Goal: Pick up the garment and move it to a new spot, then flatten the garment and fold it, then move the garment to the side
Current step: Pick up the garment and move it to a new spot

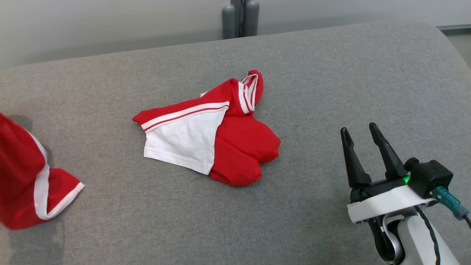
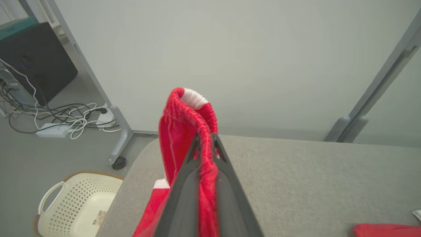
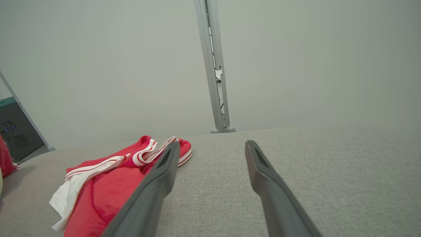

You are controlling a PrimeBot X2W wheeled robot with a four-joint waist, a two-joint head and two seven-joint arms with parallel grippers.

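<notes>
The red fabric garment with white trim (image 1: 22,173) is seen at the far left edge of the head view, bunched and hanging above the left end of the grey fabric-covered bench (image 1: 331,73). Whether its lower hem touches the bench cannot be told. In the left wrist view its gathered red waistband (image 2: 177,131) is pinched between the two dark fingers of the left hand (image 2: 206,140) - the hand is clenched on the cloth, which rises in a loop past the fingertips and trails down beneath them.

A second garment, red and white with striped bands (image 1: 220,136), is noted lying crumpled near the middle of the bench, well apart from the held one. In the right wrist view it lies to the left of the fingers (image 3: 108,184).

The right hand (image 1: 358,129) is found at the lower right, fingers spread and grasping nothing - raised over bare bench (image 3: 329,164), beside the second garment but apart from it.

On the floor past the bench's left end, a cream perforated plastic basket (image 2: 79,200), a white power strip with tangled cables (image 2: 52,130) and a black cabinet (image 2: 36,62) are recorded. A grey metal post (image 3: 213,65) stands behind the bench against the pale wall.
</notes>
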